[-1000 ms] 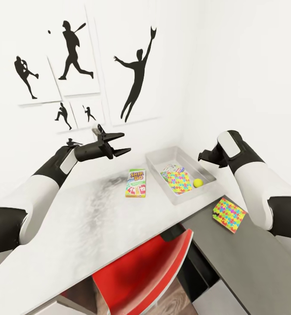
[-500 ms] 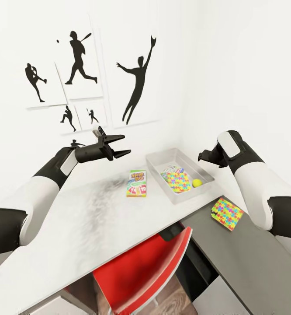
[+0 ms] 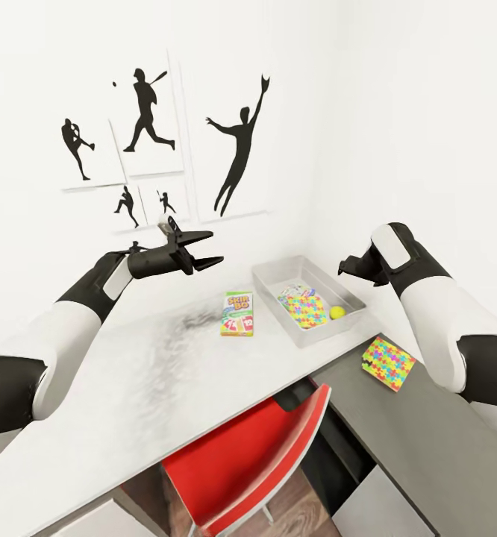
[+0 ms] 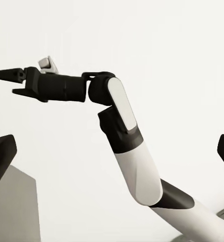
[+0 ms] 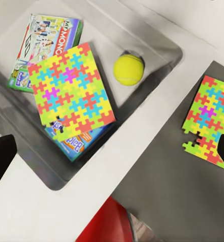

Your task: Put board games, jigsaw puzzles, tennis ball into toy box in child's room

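The whole picture from the head slides a little to the right since a second ago, so it is the camera that turns; the arms and the toys keep their places. The left pincer (image 3: 200, 250) hangs in the air above the pale table (image 3: 129, 388), its two fingers spread wide with nothing between them. The right pincer (image 3: 347, 267) hangs over the far right side of the toy box (image 3: 273, 277); from its wrist its dark finger tips sit far apart at the two edges of the picture, so it looks wide open and empty too. Inside the toy box lie two board games (image 5: 46, 40), a jigsaw puzzle (image 5: 71, 88) on top of them, and the tennis ball (image 5: 128, 69) beside it. Two toys are not in yet. One board game (image 3: 237, 312) lies flat on the pale table, just beside the toy box and near the left pincer. The other jigsaw puzzle (image 3: 388, 362) lies on the dark grey part of the table, near the right arm. So I think most of the job is done, and the robot seems to be lining up to pick up one of these last two.
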